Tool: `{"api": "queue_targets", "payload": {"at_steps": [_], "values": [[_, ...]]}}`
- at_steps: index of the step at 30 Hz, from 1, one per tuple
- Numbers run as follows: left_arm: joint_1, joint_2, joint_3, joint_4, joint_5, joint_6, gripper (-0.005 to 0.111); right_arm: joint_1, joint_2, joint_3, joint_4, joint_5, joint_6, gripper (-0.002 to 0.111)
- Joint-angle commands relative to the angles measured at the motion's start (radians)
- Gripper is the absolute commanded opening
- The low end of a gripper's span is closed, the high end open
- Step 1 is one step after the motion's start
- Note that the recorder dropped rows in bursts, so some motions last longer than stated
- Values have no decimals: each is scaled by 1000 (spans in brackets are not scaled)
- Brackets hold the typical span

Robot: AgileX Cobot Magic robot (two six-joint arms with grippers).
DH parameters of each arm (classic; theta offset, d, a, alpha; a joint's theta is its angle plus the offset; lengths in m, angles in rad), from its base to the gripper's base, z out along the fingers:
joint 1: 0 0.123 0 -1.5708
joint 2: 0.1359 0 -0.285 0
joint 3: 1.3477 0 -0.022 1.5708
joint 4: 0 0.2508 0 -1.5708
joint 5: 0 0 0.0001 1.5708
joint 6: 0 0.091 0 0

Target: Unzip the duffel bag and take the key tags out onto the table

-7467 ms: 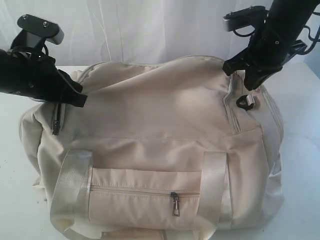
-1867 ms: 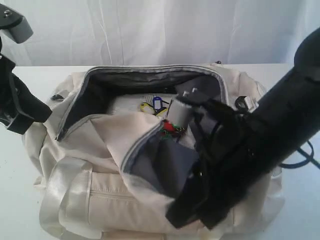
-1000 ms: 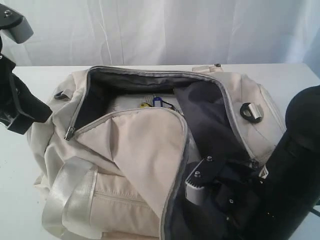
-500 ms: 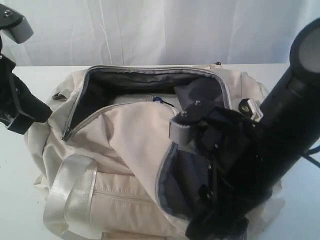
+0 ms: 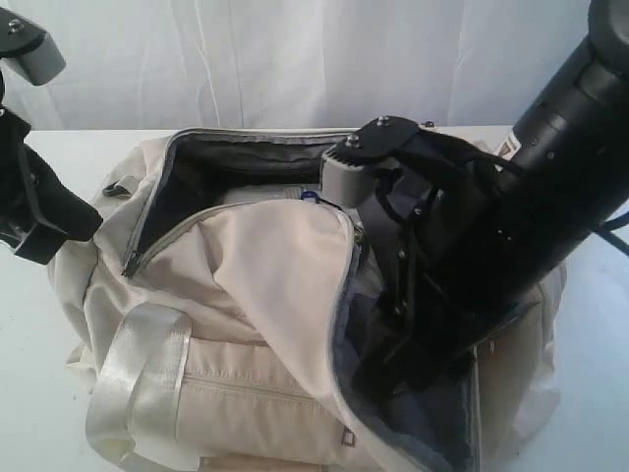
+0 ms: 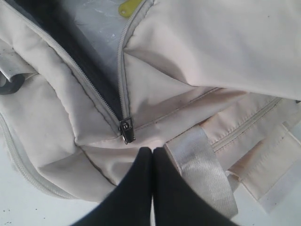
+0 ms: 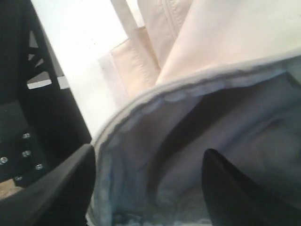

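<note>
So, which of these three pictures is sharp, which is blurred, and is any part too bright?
Left wrist view: sharp on the zipper pull and duffel bag. Right wrist view: blurred all over, table burnt out white, right gripper only dark shapes. Exterior view: soft, right arm nearly plain black against a bright curtain.

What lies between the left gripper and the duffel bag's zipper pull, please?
Only bare cream fabric of the duffel bag lies between the left gripper and the zipper pull, shown in the left wrist view.
</note>
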Motion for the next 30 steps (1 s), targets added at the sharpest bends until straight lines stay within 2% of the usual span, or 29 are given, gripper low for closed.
{"api": "queue_targets", "payload": {"at_steps": [1, 7, 9, 15, 17, 21, 26, 30], "values": [[-1, -10, 5, -13, 6, -8, 0, 4, -8, -62, -95, -25, 41, 61], [-1, -10, 5, -13, 6, -8, 0, 4, -2, -99, -174, -487, 147, 61], [-1, -10, 5, -13, 6, -8, 0, 4, 13, -99, -172, -557, 173, 63], [-1, -10, 5, -17, 6, -8, 0, 4, 115, -99, -181, -565, 177, 76], [-1, -10, 5, -17, 6, -8, 0, 4, 150, -99, -189, -578, 186, 77], [-1, -10, 5, -17, 6, -8, 0, 4, 215, -99, -262, -608, 284, 77], [-1, -10, 5, -21, 6, -8, 0, 4, 255, -99, -252, -580, 351, 77], [-1, -10, 5, -21, 6, -8, 0, 4, 258, -99, -184, -513, 383, 66]]}}
